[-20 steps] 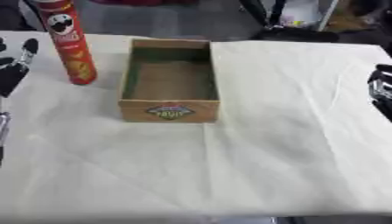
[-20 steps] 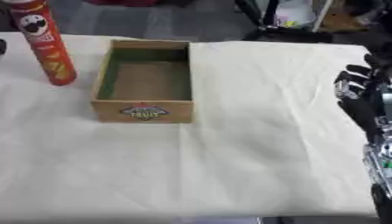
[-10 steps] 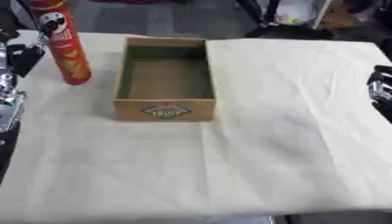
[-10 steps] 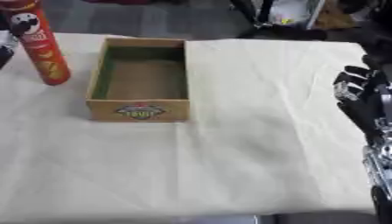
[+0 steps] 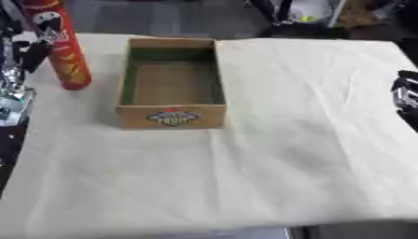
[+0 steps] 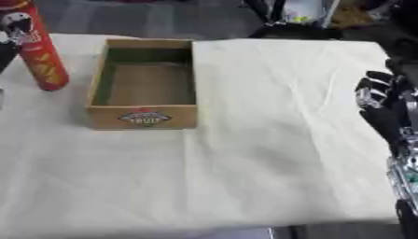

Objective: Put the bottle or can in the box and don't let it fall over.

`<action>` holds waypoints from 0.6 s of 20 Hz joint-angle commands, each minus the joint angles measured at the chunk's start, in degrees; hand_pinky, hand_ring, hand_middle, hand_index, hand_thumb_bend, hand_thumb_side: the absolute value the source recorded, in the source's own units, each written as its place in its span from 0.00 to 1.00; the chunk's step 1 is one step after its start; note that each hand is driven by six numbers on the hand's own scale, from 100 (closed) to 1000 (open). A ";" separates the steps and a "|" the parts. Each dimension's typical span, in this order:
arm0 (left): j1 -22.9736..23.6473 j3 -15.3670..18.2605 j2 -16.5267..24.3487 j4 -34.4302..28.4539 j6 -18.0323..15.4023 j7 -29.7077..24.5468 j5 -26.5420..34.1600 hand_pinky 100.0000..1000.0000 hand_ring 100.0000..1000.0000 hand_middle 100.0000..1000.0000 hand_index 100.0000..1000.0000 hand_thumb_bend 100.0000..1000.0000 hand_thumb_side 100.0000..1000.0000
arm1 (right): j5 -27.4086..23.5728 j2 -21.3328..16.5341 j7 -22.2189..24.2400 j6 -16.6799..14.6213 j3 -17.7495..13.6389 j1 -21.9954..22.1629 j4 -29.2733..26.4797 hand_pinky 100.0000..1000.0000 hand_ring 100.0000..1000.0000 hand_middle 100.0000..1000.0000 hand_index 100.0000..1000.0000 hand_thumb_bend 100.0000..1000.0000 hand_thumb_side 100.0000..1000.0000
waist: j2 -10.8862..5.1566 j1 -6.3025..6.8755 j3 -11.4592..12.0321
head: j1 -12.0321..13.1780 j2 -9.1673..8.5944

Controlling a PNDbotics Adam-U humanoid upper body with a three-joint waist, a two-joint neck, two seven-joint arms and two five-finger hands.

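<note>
A tall red crisp can [image 5: 62, 47] stands upright on the cream cloth at the far left. Just to its right sits an empty wooden box [image 5: 171, 116] with a fruit label on its front wall. My left hand [image 5: 23, 55] is at the left edge, right beside the can on its left, fingers relaxed and open; I cannot tell if they touch the can. My right hand [image 6: 377, 99] rests open at the right edge, far from the box, holding nothing.
A cream cloth [image 5: 294, 140] covers the table, wrinkled, with wide bare room right of and in front of the box. Dark floor and cluttered equipment [image 5: 302, 11] lie beyond the far edge.
My left hand has come in closer to the can from the left. The view has shifted a little. Can, box and right hand stay where they were.
</note>
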 commanded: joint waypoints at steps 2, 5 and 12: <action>-2.27 -0.22 2.16 1.59 -0.39 -0.22 -2.00 0.85 0.81 0.85 0.93 0.59 0.64 | -0.33 -0.88 0.32 -0.08 0.04 -1.08 -0.97 0.78 0.80 0.78 1.00 0.00 0.34 | -0.27 0.18 -0.50 | 0.36 0.32; -3.00 -0.28 2.17 3.33 -0.55 -0.63 -2.99 0.85 0.81 0.85 0.93 0.57 0.63 | -0.40 -0.83 0.50 -0.07 0.17 -1.20 -0.94 0.78 0.80 0.78 1.00 0.00 0.34 | -0.08 0.12 -0.89 | 0.44 0.32; -4.09 -0.38 2.24 5.75 -1.36 -2.05 -4.97 0.85 0.81 0.85 0.90 0.54 0.60 | -0.55 -0.76 0.73 -0.07 0.33 -1.35 -0.87 0.78 0.80 0.78 1.00 0.00 0.35 | 0.20 -0.07 -1.42 | 0.57 0.32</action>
